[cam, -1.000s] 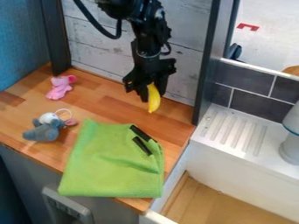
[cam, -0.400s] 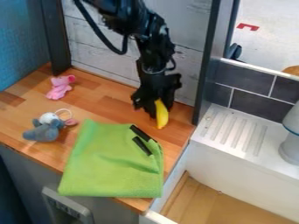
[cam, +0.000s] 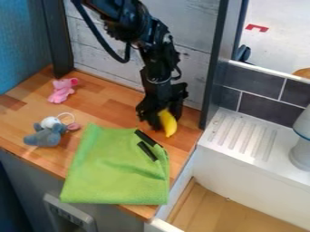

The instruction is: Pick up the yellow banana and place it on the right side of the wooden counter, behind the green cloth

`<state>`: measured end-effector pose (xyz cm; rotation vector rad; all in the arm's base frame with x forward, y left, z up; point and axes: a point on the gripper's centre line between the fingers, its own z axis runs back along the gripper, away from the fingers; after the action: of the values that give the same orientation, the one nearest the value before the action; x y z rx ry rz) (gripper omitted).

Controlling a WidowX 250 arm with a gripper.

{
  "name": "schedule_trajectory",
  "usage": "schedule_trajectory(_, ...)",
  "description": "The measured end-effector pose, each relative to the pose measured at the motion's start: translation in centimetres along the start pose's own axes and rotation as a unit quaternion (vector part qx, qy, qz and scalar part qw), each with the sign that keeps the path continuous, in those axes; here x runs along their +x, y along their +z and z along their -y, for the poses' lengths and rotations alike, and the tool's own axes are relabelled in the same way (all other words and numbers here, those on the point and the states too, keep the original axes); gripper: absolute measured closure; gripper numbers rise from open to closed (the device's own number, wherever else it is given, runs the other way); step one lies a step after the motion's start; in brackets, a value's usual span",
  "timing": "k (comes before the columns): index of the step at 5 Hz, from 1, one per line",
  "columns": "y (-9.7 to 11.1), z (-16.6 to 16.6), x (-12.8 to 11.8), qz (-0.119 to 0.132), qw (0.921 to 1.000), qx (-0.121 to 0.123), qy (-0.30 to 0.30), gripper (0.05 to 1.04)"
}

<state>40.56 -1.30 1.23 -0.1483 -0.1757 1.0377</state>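
- Black two-finger gripper (cam: 160,124) clamps curved yellow banana (cam: 169,124) near its top, leaving the tip downward, perhaps touching brown wooden counter (cam: 103,106)
- Nearby: folded green cloth (cam: 115,167)

There are 2 soft toys (cam: 46,135), 2 black strips (cam: 147,151), 1 cloth (cam: 115,170), 1 banana (cam: 168,123).
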Motion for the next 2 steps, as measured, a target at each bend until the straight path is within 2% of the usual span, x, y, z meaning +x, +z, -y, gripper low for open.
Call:
schedule_trajectory(1,1.5,0.0,0.8,0.024,0.9997,-0.006,-0.008,0.068)
schedule_trajectory(2,5.5,-0.2,2.4,0.066,0.9978,-0.006,-0.009,0.073)
